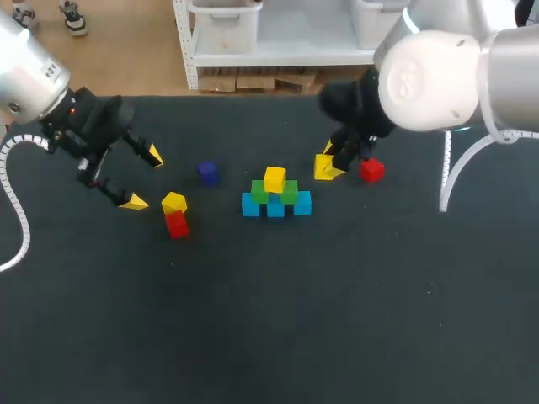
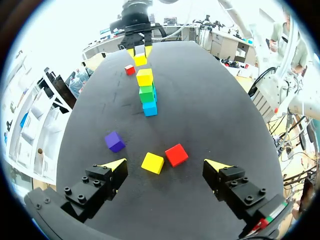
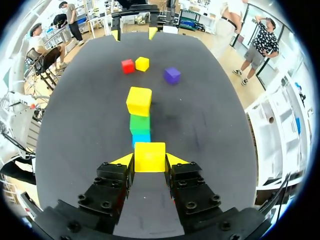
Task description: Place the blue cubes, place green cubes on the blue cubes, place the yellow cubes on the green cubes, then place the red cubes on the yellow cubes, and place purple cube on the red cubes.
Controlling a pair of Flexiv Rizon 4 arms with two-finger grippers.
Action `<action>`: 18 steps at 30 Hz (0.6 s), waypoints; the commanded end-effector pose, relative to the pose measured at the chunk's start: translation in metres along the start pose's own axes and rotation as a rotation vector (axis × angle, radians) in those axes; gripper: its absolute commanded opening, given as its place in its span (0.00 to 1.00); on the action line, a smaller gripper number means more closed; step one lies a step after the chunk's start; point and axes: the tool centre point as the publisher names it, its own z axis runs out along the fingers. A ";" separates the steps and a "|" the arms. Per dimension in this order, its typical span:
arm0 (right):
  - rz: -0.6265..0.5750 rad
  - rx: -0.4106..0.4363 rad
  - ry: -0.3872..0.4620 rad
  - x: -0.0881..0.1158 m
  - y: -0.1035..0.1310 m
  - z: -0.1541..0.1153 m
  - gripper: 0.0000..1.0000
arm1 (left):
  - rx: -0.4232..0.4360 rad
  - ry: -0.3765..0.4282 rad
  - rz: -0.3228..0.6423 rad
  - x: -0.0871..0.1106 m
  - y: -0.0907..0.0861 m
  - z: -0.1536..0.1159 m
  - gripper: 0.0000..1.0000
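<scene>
Mid-table stands a pyramid: a row of blue cubes (image 1: 276,204), two green cubes (image 1: 274,193) on them, and one yellow cube (image 1: 274,178) on top. My right gripper (image 1: 330,163) is shut on a second yellow cube (image 3: 149,156) just right of the pyramid, low over the table. A red cube (image 1: 371,170) lies beside it. My left gripper (image 1: 144,178) hangs open at the left with nothing between its fingers. Ahead of it lie a yellow cube (image 2: 152,163), a red cube (image 2: 176,155) touching it, and a purple cube (image 2: 114,142).
The dark table (image 1: 269,320) has wide bare room in front of the pyramid. The left arm's white cable (image 1: 15,210) loops down at the far left. My right arm's large white joint (image 1: 429,80) hangs over the back right.
</scene>
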 end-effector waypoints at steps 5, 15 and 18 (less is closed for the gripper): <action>-0.014 -0.022 0.014 -0.017 0.010 0.008 0.00 | -0.003 -0.004 0.004 0.001 -0.001 0.000 1.00; -0.027 -0.036 0.023 -0.029 0.016 0.016 0.00 | -0.003 -0.004 0.004 0.001 -0.001 0.000 1.00; -0.029 -0.039 0.026 -0.031 0.017 0.018 0.00 | -0.003 -0.004 0.004 0.001 -0.001 0.000 1.00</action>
